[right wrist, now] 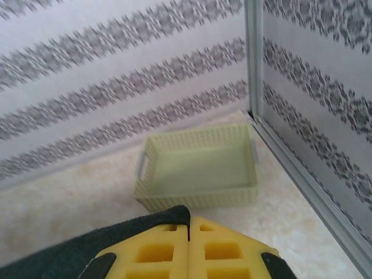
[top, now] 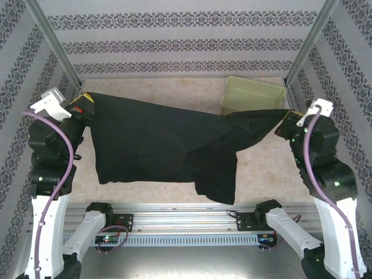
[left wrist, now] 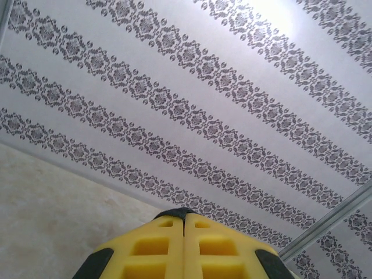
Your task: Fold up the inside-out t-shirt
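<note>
The inside-out t-shirt [top: 163, 148] is a black cloth stretched across the table between both arms, its lower part sagging toward the near edge. My left gripper [top: 86, 104] is shut on its left corner, where a sliver of black fabric [left wrist: 177, 213] peeks past the yellow fingertips. My right gripper [top: 286, 125] is shut on the shirt's right end, and black cloth [right wrist: 133, 232] drapes over its left finger [right wrist: 154, 250]. Both grippers hold the shirt off the table at the sides.
A pale green perforated basket [top: 253, 96] stands at the back right corner, just behind the shirt's right end; its rim [right wrist: 197, 139] lies ahead of the right gripper. Patterned walls and metal posts [top: 305, 49] enclose the table. A rail [top: 174, 218] runs along the near edge.
</note>
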